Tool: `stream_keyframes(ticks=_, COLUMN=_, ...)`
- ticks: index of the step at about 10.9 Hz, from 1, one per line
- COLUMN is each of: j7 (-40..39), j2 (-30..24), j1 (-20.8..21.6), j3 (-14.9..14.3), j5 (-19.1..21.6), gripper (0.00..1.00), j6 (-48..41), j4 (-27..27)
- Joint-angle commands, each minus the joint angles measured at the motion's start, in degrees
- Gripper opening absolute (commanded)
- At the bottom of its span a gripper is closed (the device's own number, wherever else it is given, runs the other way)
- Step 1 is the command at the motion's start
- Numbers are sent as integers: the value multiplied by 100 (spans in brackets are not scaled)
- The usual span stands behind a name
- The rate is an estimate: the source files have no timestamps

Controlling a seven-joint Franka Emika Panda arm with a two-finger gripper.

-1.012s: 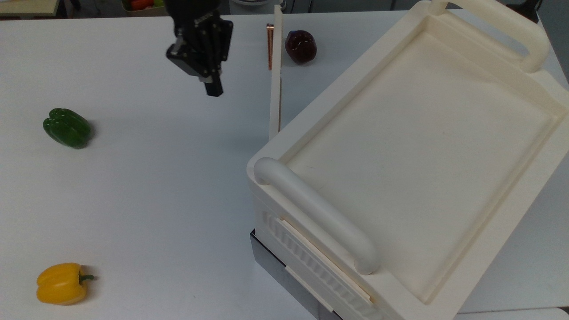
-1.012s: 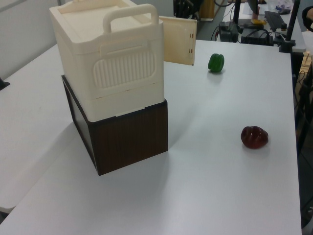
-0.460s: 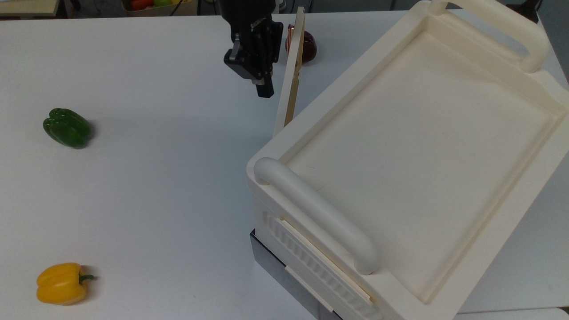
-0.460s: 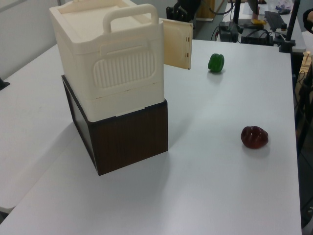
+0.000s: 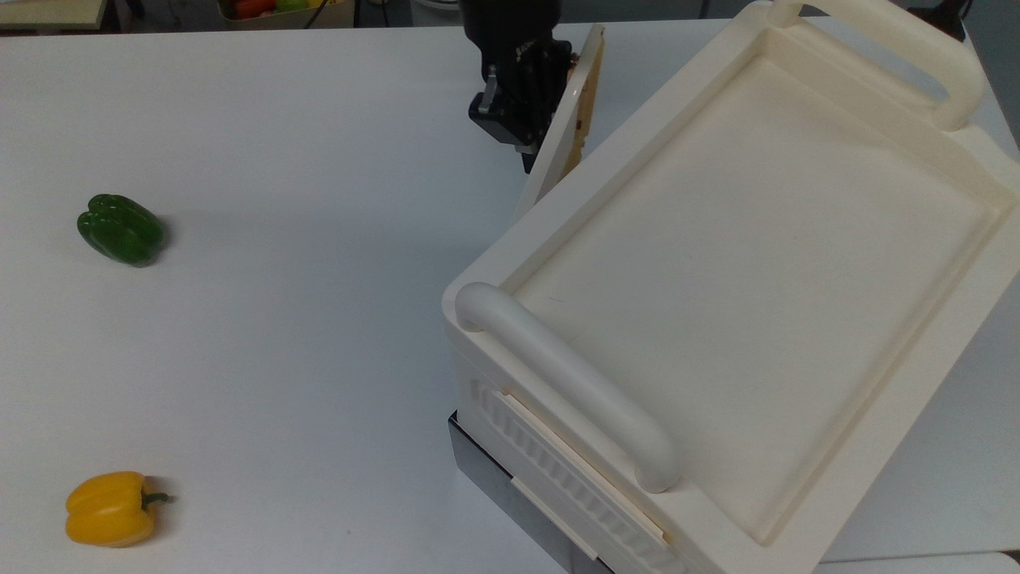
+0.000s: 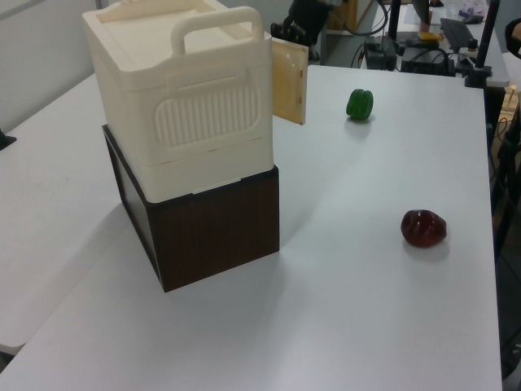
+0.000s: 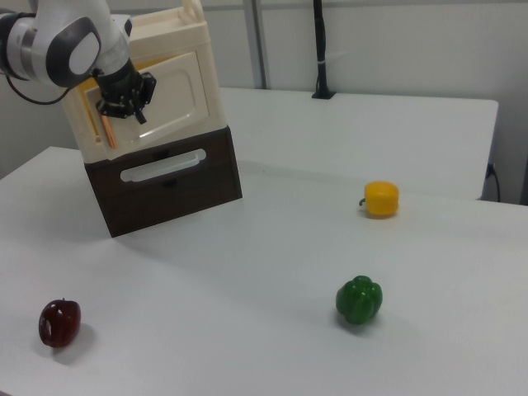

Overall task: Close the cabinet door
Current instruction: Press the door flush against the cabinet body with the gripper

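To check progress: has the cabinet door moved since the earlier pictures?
Yes. In the top view the cabinet door has swung rightward, toward the cabinet.

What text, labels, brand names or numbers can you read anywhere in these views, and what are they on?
None can be read.
The cabinet and the cabinet door are plain cream with no print.
The dark base under the cabinet carries no label.
The gripper shows no legible marking.
The green pepper, the yellow pepper and the dark red pepper bear no stickers.
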Motion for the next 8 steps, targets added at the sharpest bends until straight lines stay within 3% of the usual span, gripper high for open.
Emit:
stream_keyframes(ticks=1, j7=750, j2=177, j1=228, j3=-50, j5=72, gripper=0, j6=98, j4=101)
stream_keyframes(ticks=5, j7=1699, j2=458, j1=430, j3=-32, j5=46, gripper=0, j6=809, j4=225)
stream_keyframes(ticks=8, j7=2025, j2=520, j1=545, j3=-32, j5=55, gripper=0, j6=845, j4=234)
